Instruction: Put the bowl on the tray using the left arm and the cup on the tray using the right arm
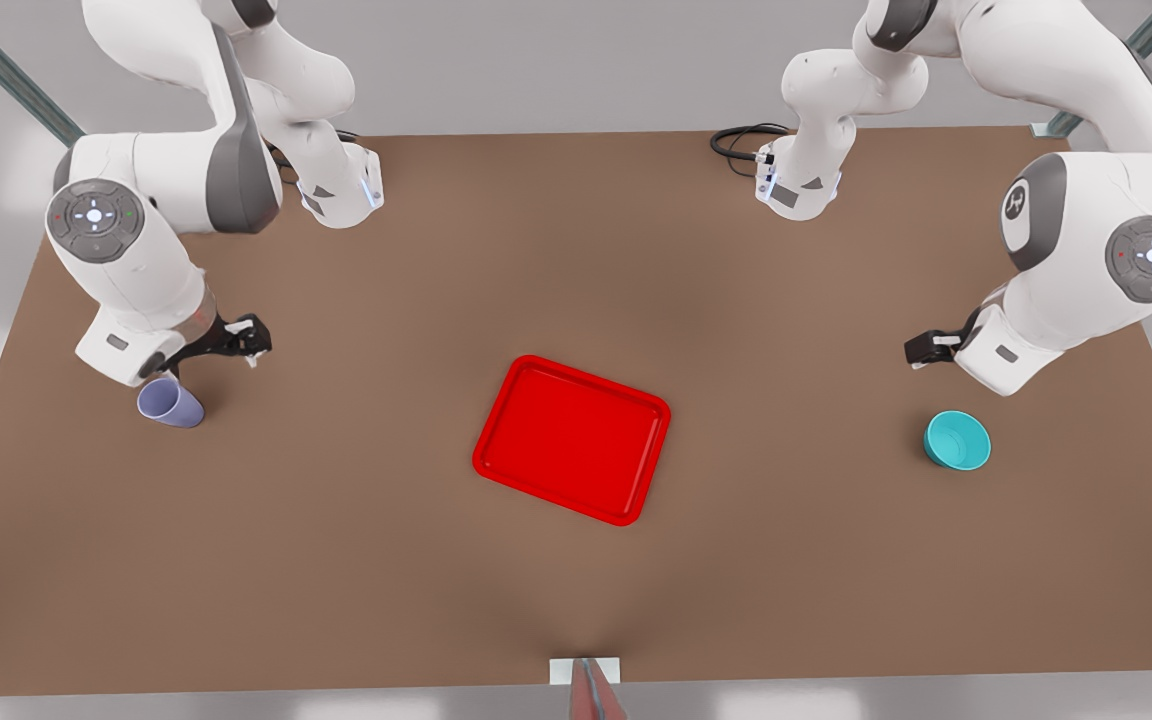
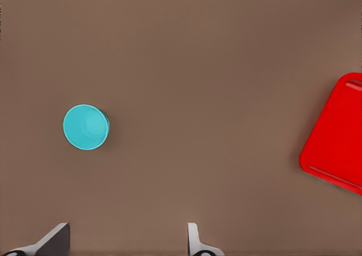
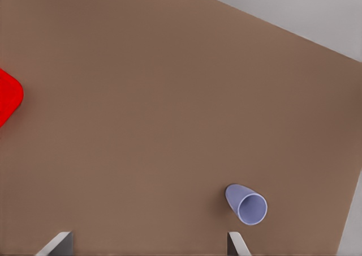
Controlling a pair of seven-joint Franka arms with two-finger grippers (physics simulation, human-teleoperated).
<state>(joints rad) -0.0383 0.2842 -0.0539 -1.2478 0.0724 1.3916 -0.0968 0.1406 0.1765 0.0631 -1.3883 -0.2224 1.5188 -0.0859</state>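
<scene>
While both grippers hang spread and empty, the left gripper [image 1: 921,350] has the bowl [image 1: 958,440] at its five o'clock in the front view, and the right gripper [image 1: 254,340] has the cup [image 1: 171,403] at its eight, each well apart from the tray [image 1: 496,450].

The tray [image 1: 572,439] lies mid-table [image 1: 576,250], between the cup [image 1: 171,403] and the bowl [image 1: 958,440].

Lighting is bright, even and diffuse. The brown table [image 1: 576,250] shows a slightly darker patch around the red tray [image 1: 572,438]. Shadows are soft and faint beside the cup [image 3: 246,204] and bowl [image 2: 85,127]. Some glare appears on the grey floor.
</scene>
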